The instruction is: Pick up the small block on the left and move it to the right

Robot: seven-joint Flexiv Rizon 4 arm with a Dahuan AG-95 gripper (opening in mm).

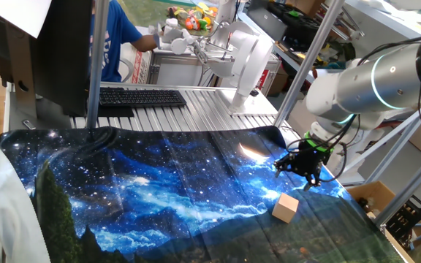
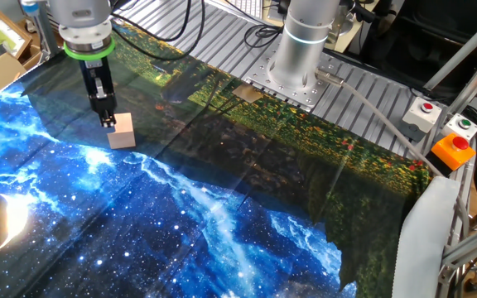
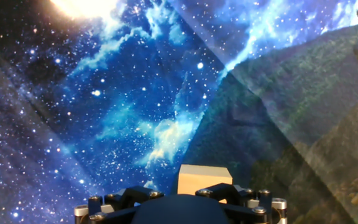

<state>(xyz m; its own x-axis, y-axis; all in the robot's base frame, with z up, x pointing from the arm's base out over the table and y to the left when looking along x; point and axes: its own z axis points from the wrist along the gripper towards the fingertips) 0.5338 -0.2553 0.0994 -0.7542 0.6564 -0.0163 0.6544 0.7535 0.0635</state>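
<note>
Starry blue galaxy cloth (image 1: 159,190) covers my work surface in one fixed view, with ribbed aluminium table (image 1: 188,117) showing behind it in the upper middle of the frame. A black keyboard (image 1: 141,96) lies on that metal at upper left. My arm (image 1: 375,80) comes in from the right edge, silver with a green ring, bent down so the gripper (image 1: 303,172) hangs low over the cloth at right of centre. The small block (image 1: 286,207) sits on the cloth just below and left of the fingertips, apart from them as far as I can judge. I can tell the jaws are open from here; the black fingers are spread wide apart.

From the other fixed view, the arm base (image 2: 298,50) stands at the top centre on the metal table. The gripper (image 2: 106,118) points straight down at upper left, and the small block (image 2: 122,130) rests on the cloth just beside its tips, lower right of them; touching or not, I cannot say. A button box with an orange stop button (image 2: 453,149) sits at the right edge.

My hand view shows the cloth (image 3: 135,93) filling the frame. The small block (image 3: 204,180) sits at bottom centre, its lower part hidden behind the gripper body (image 3: 179,208). Fingertips are cut off.
</note>
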